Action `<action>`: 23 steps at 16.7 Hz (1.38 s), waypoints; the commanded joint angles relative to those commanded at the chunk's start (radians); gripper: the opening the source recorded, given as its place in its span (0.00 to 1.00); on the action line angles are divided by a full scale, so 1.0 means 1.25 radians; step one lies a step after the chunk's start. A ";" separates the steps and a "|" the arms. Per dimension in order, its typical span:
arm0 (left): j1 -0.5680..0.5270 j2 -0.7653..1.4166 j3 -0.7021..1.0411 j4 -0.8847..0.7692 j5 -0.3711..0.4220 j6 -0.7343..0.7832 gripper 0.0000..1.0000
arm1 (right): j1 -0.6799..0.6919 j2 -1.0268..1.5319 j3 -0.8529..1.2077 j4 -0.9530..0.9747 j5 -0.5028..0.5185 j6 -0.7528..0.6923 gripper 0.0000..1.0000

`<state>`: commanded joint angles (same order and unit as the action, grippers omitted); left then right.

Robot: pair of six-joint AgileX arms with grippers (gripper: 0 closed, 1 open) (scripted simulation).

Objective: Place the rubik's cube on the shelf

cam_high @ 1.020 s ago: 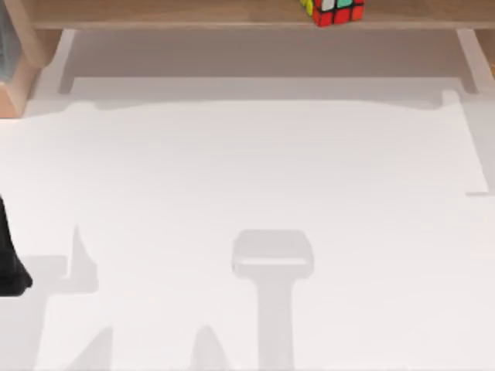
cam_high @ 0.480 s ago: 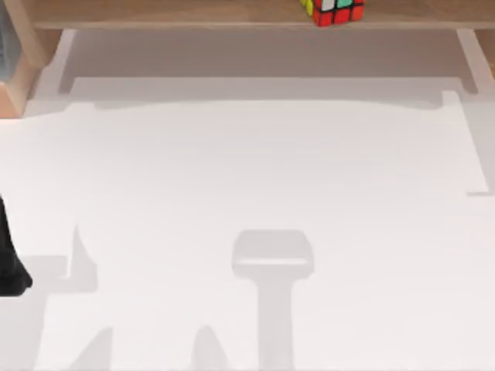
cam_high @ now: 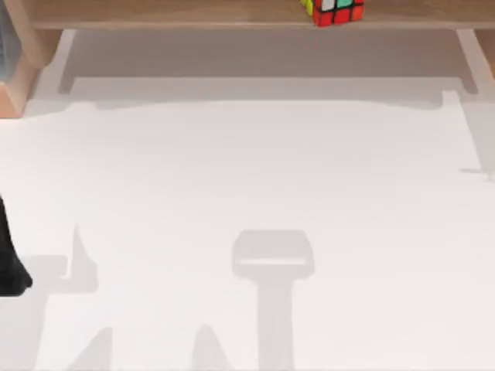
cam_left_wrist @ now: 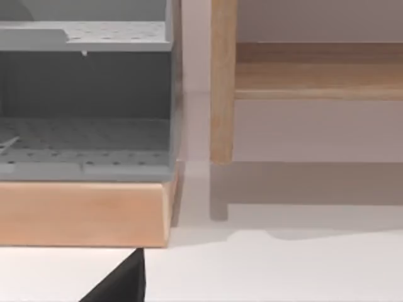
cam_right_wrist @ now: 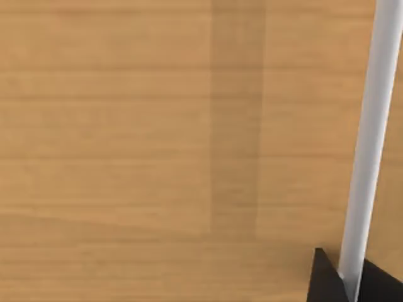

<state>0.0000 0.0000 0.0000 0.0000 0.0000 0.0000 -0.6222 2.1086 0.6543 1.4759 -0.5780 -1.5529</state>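
The rubik's cube (cam_high: 334, 11) rests on the shelf (cam_high: 193, 14), right of the board's middle at the far edge of the table, with red, white and green stickers showing. No gripper touches it. My left arm (cam_high: 9, 267) is parked at the table's left edge, far from the cube. The left wrist view looks along the table at the shelf board (cam_left_wrist: 315, 75) and one of its uprights (cam_left_wrist: 222, 82). In the right wrist view, tan wood (cam_right_wrist: 157, 126) lies close by, crossed by a white bar (cam_right_wrist: 368, 138), and a black part of my right gripper (cam_right_wrist: 330, 283) sits at the frame's edge.
A grey perforated rack (cam_left_wrist: 82, 100) on a wooden base (cam_left_wrist: 82, 214) stands at the far left beside the shelf (cam_high: 11, 69). The white tabletop (cam_high: 247, 170) stretches wide in front of the shelf, marked only by shadows.
The shadow at the table's right edge has shifted farther back and outward. The cube and my left arm have not moved.
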 joint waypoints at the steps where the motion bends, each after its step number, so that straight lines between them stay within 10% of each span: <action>1: 0.000 0.000 0.000 0.000 0.000 0.000 1.00 | 0.015 0.010 0.025 -0.017 0.012 -0.001 0.00; 23: 0.000 0.000 0.000 0.000 0.000 0.000 1.00 | 0.101 0.133 0.287 -0.185 0.111 0.001 0.00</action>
<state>0.0000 0.0000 0.0000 0.0000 0.0000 0.0000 -0.4958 2.2745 1.0129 1.2443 -0.4387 -1.5512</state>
